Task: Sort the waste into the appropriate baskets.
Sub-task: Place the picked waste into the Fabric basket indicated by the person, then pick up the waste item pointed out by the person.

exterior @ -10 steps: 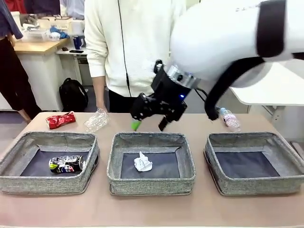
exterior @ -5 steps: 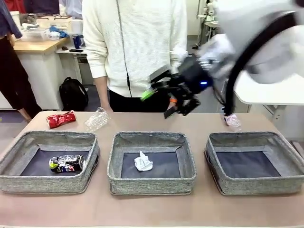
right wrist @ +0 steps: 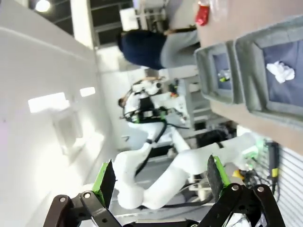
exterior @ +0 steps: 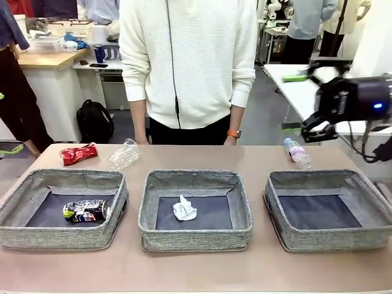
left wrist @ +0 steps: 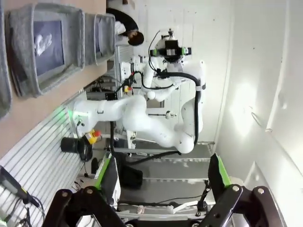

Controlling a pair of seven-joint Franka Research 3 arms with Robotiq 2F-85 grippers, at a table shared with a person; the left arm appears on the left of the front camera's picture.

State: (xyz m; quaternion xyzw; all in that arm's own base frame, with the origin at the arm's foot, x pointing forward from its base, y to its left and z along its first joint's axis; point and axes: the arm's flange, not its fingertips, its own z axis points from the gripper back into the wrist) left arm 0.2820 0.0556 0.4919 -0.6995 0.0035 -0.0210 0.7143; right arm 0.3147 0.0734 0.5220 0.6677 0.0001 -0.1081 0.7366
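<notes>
My right claw (exterior: 293, 102) hangs wide open and empty, the pink-labelled bottle (exterior: 296, 152) lying on the table (exterior: 257, 157) just below it; it looks light, slick and crushable, so I'd pinch it gently across the labelled middle.

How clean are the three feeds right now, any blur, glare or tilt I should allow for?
Front view: evenly lit, baskets and paper ball sharp; the right gripper looks slightly soft. Left wrist view: rolled sideways, with a bright glare patch on the white wall. Right wrist view: also rolled, its wall washed out by bright lights.
</notes>
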